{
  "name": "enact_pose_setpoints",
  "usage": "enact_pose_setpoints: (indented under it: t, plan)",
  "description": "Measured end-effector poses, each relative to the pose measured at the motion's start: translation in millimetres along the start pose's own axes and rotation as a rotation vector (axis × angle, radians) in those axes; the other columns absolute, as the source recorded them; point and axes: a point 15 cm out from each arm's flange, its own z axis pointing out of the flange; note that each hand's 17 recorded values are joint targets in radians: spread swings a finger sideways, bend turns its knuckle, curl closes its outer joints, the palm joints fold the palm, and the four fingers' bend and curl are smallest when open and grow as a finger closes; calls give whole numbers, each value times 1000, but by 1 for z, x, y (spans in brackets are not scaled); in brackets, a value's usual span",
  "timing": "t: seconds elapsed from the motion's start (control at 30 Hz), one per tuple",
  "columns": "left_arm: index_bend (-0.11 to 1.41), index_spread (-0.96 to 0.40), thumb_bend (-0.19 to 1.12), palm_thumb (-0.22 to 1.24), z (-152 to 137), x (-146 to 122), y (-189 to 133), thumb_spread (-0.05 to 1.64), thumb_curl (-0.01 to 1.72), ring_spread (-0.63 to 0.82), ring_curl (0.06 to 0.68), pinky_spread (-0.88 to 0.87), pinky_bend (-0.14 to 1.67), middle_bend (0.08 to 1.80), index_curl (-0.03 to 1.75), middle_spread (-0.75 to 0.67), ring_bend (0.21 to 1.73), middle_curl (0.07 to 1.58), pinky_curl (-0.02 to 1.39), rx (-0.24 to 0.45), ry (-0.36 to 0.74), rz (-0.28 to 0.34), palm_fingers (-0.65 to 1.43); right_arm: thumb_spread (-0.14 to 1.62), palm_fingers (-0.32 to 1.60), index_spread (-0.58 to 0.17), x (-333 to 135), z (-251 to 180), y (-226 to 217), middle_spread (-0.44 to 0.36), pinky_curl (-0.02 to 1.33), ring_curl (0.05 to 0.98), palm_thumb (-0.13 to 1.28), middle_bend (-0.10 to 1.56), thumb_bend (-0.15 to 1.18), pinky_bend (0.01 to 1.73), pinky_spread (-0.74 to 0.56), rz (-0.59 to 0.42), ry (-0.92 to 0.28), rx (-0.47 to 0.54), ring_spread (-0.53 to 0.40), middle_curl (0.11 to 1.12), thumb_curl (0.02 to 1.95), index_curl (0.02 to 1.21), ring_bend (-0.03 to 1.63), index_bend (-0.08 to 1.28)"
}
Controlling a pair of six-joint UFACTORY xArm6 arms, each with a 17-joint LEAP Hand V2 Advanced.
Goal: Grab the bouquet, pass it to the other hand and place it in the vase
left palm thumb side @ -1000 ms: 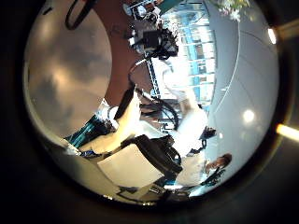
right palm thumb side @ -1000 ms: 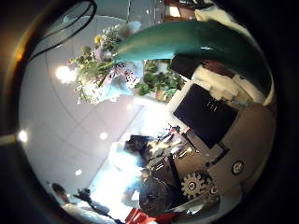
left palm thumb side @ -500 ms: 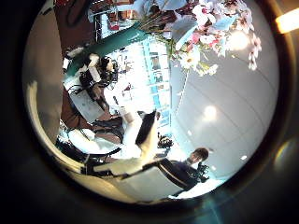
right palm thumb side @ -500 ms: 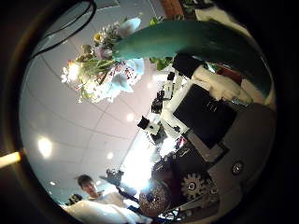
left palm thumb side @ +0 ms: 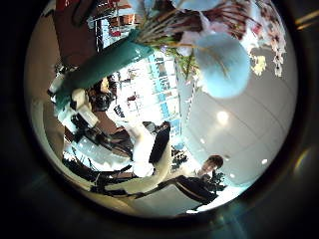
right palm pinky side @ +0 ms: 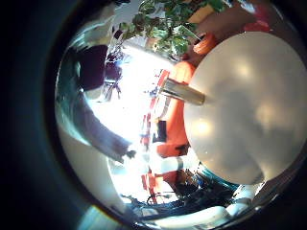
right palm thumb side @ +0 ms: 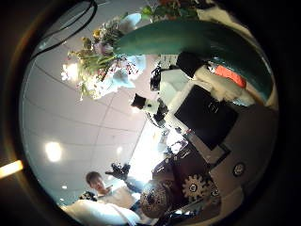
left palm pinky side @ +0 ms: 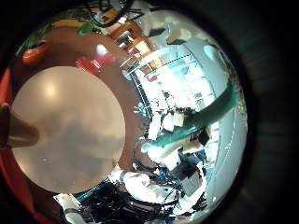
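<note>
Much of the handover stayed out of sight.
The bouquet [left palm thumb side: 214, 45] ran off the frame's upper edge, blooms cut short; the vase [right palm pinky side: 182, 92] stood on the table; neither hand's fingers could be judged.

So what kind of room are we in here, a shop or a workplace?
Probably a lab or workshop: a panelled ceiling with recessed lights, a round table, and the bouquet in its teal wrap held up by a robot hand.
</note>
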Motion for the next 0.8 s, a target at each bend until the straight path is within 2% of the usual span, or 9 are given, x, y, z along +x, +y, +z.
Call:
enact_pose_setpoints:
  t: [0.27, 0.43, 0.57, 0.6, 0.63, 0.67, 0.7, 0.73, 0.8]
  plan:
    - [150, 176, -27, 280, 16, 7, 6, 940, 348, 483, 167, 434, 288, 301, 303, 308, 644, 403, 338, -44, 9, 7, 261, 837, 1158, -206, 0, 19, 13, -95, 1041, 662, 1102, 1407, -5, 1147, -190, 8, 3, -80, -175, 706, 1415, 842, 1477, 1203]
    - [200, 137, -31, 284, 24, 10, 13, 934, 346, 412, 157, 371, 251, 443, 317, 165, 648, 447, 323, -78, 17, 8, 426, 840, 1158, -205, 15, 16, 18, -95, 1049, 661, 1098, 1408, -4, 1143, -191, 30, 80, -88, -175, 704, 1429, 838, 1476, 1205]
    - [246, 31, -32, 284, 27, 8, 14, 933, 346, 198, 142, 226, 201, 680, 356, -10, 666, 524, 294, -97, 26, -23, 716, 842, 1158, -205, 29, 10, 18, -95, 1054, 660, 1096, 1409, -4, 1140, -192, 33, 161, -81, -175, 702, 1440, 836, 1475, 1207]
    - [243, -28, -28, 293, 27, 7, 14, 932, 348, 63, 167, 98, 300, 738, 374, -87, 724, 565, 327, -98, 25, -24, 884, 842, 1158, -205, 33, 8, 17, -95, 1055, 660, 1096, 1409, -4, 1139, -192, 35, 182, -76, -175, 702, 1442, 836, 1475, 1207]
    - [234, -48, -25, 300, 30, 7, 14, 932, 349, 20, 165, 61, 318, 751, 374, -108, 737, 570, 324, -105, 29, -29, 919, 843, 1159, -205, 37, 5, 16, -98, 1056, 660, 1095, 1412, -4, 1138, -192, 38, 205, -69, -175, 703, 1444, 835, 1475, 1207]
    - [245, -113, -15, 338, 30, 7, 14, 938, 354, -129, 195, -109, 453, 785, 395, -180, 817, 593, 358, -108, 31, -37, 1124, 843, 1159, -205, 40, 3, 15, -99, 1057, 660, 1095, 1413, -4, 1137, -193, 39, 226, -61, -175, 703, 1446, 835, 1475, 1207]
    - [253, -138, -6, 360, 31, 6, 14, 946, 358, -176, 218, -153, 496, 792, 406, -198, 859, 607, 381, -108, 33, -48, 1169, 843, 1157, -205, 43, 1, 14, -99, 1058, 661, 1095, 1414, -4, 1137, -193, 38, 250, -50, -175, 703, 1449, 834, 1474, 1208]
    - [294, -186, 32, 448, 31, 6, 14, 965, 376, -256, 264, -236, 615, 811, 433, -239, 967, 637, 429, -108, 35, -60, 1310, 844, 1157, -205, 47, -1, 13, -100, 1059, 661, 1094, 1415, -4, 1137, -193, 38, 272, -41, -176, 703, 1451, 834, 1474, 1208]
    - [435, -295, 100, 629, 32, 9, 13, 996, 422, -359, 336, -381, 837, 887, 508, -311, 1093, 686, 514, -108, 48, -67, 1425, 844, 1155, -204, 55, -6, 12, -101, 1064, 662, 1094, 1415, -4, 1144, -194, 40, 314, -28, -177, 703, 1455, 833, 1472, 1210]
